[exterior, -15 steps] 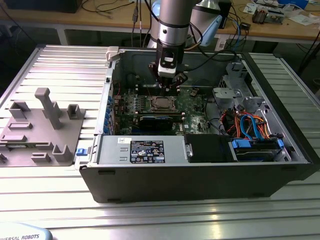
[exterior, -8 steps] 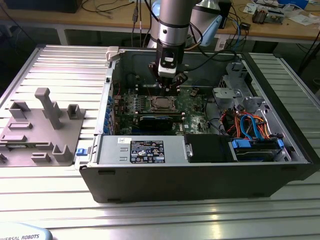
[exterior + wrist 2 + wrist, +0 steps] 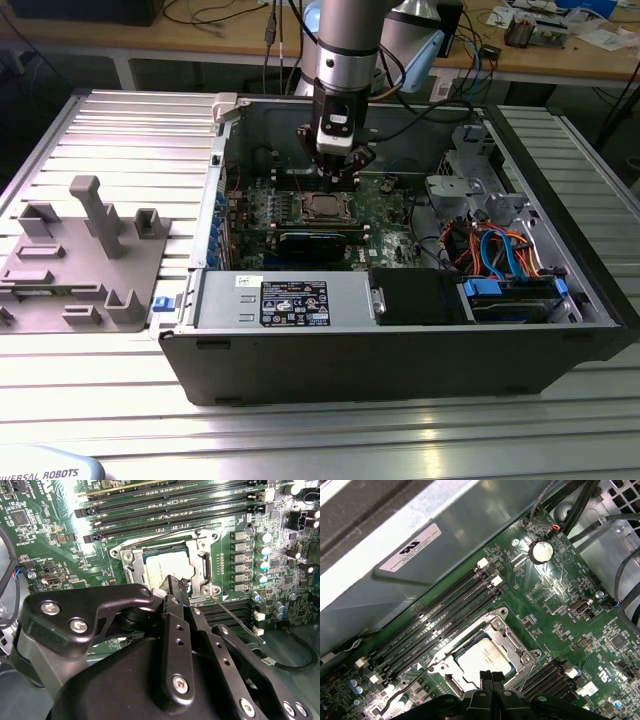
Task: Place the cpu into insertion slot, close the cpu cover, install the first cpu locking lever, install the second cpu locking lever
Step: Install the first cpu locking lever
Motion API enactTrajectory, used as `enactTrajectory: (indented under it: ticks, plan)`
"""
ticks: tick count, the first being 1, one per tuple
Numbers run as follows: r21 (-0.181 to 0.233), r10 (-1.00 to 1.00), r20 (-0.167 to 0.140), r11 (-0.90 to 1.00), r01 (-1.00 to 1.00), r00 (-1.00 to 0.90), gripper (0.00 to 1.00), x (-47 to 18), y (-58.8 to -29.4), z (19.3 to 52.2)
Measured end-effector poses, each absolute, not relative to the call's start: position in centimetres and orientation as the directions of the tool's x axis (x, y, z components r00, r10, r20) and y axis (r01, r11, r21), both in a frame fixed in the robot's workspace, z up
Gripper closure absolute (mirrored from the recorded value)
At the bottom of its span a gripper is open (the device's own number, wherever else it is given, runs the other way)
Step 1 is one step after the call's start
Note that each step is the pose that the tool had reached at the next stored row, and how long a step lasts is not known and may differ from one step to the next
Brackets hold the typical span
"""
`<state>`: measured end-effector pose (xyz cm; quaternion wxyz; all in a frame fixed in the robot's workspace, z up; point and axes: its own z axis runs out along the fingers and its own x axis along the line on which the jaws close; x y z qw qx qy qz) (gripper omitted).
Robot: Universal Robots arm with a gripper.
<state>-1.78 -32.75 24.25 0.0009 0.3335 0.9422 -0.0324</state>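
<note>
The cpu (image 3: 167, 570) lies flat in the insertion slot (image 3: 300, 212) on the green board inside the open computer case. Its silver top (image 3: 481, 661) shows through the cut-out of the cpu cover (image 3: 131, 566), which lies down flat around it (image 3: 514, 642). One thin wire locking lever (image 3: 239, 622) juts out from the socket's corner over the board. Another lever (image 3: 165, 533) runs along the socket's side by the memory slots. My gripper (image 3: 333, 172) hangs just above the socket's edge, fingers (image 3: 487, 676) pressed together with nothing seen between them.
Long memory slots (image 3: 445, 607) run beside the socket. A black card (image 3: 318, 241) and the grey power supply box (image 3: 285, 300) sit toward the case front. Cables and drive bays (image 3: 500, 255) fill the exterior view's right. A grey fixture (image 3: 80, 260) stands outside on the exterior view's left.
</note>
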Motion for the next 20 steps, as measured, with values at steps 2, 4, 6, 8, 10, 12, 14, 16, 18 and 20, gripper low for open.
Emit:
enactTrajectory:
  ticks: [2, 4, 6, 8, 10, 12, 14, 16, 18, 20]
  plan:
    - [-0.06, 0.627, -0.023, 0.776, 0.628, -0.778, 0.89, -1.78, -32.75, 24.25]
    - [-0.06, 0.626, -0.023, 0.777, 0.626, -0.779, 0.89, -1.78, -32.75, 24.26]
    - [-0.06, 0.625, -0.023, 0.779, 0.625, -0.781, 0.89, -1.78, -32.75, 24.25]
    - [-0.06, 0.623, -0.023, 0.78, 0.623, -0.782, 0.89, -1.79, -32.75, 24.25]
    - [-0.06, 0.622, -0.023, 0.781, 0.622, -0.783, 0.89, -1.79, -32.75, 24.25]
    - [-0.06, 0.619, -0.023, 0.783, 0.62, -0.785, 0.89, -1.78, -32.75, 24.25]
    - [-0.06, 0.618, -0.023, 0.784, 0.618, -0.786, 0.89, -1.78, -32.75, 24.26]
    - [-0.06, 0.617, -0.023, 0.785, 0.617, -0.787, 0.89, -1.78, -32.75, 24.26]
    - [-0.06, 0.615, -0.023, 0.786, 0.615, -0.788, 0.89, -1.78, -32.75, 24.25]
    - [-0.06, 0.614, -0.023, 0.787, 0.614, -0.789, 0.89, -1.78, -32.75, 24.25]
